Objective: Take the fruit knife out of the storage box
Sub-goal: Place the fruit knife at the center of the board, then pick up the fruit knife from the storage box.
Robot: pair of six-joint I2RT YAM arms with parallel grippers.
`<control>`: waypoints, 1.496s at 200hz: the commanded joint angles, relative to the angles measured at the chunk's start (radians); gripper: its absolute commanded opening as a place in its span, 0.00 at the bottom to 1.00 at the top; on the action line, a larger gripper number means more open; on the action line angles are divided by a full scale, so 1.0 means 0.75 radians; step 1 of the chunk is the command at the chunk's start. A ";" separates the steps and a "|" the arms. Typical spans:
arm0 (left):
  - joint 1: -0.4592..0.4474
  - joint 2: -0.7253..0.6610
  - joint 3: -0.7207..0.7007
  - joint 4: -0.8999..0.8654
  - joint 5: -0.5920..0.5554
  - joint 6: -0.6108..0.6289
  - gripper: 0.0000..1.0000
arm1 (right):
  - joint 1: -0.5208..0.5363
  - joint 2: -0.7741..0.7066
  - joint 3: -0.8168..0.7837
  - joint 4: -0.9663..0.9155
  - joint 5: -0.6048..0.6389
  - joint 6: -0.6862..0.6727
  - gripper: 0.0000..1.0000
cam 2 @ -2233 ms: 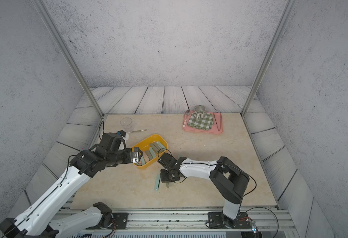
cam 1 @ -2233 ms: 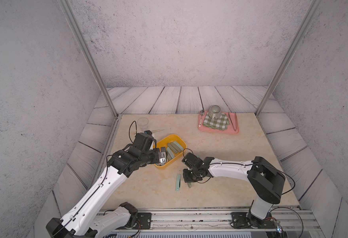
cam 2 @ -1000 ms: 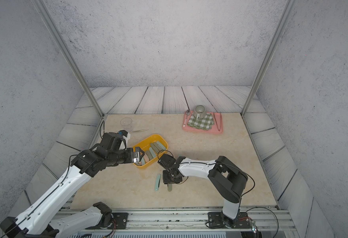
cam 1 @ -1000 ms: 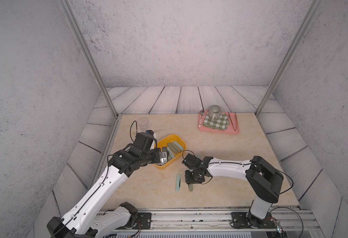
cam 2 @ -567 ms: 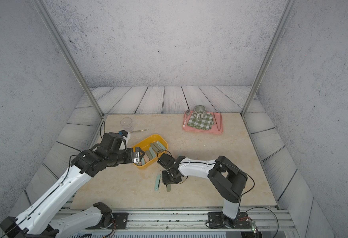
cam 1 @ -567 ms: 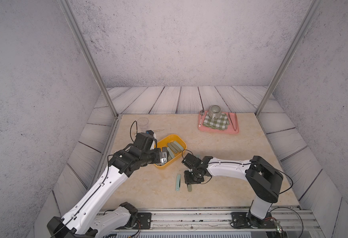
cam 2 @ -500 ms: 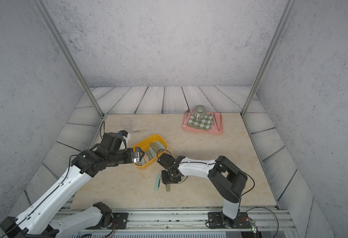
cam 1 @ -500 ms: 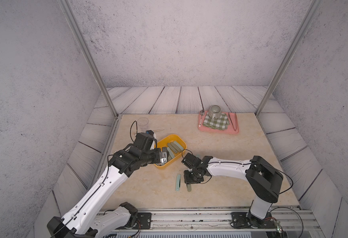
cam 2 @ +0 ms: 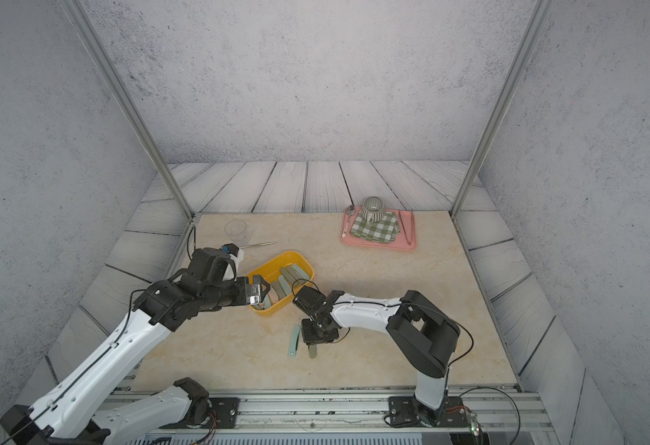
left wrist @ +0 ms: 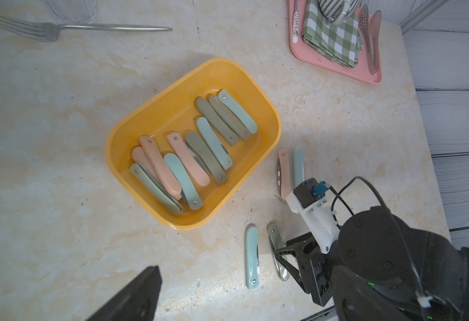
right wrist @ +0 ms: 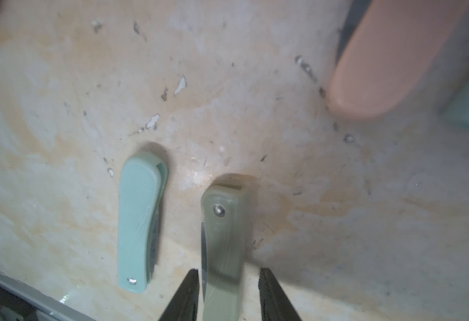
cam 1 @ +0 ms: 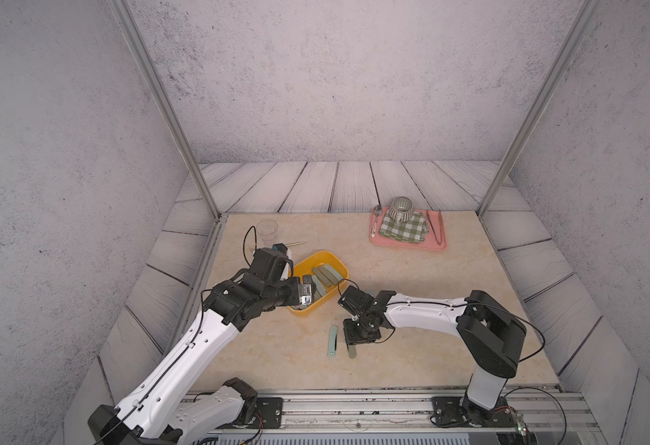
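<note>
1 storage box on marble tabletop; grey walls.

Grey speckled walls enclose the cell on three sides, with two aluminium posts at the worktop's back corners. Pale wood-look planks surround the beige marbled worktop, and a metal rail runs along its front.
</note>
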 commanded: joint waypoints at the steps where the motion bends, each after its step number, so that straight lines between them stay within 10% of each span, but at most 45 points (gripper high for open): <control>1: 0.010 0.000 -0.012 0.006 -0.004 0.014 0.99 | 0.004 -0.067 0.059 -0.097 0.087 -0.049 0.42; 68: 0.010 0.109 0.019 -0.005 -0.011 0.038 0.99 | -0.046 -0.145 0.286 -0.390 0.269 -0.219 0.68; 93: 0.011 0.166 0.017 0.035 -0.009 0.038 0.99 | -0.117 -0.177 0.361 -0.471 0.288 -0.274 1.00; 299: 0.222 1.090 0.304 0.163 0.018 0.018 0.48 | -0.488 -0.075 0.556 -0.457 0.030 -0.480 0.99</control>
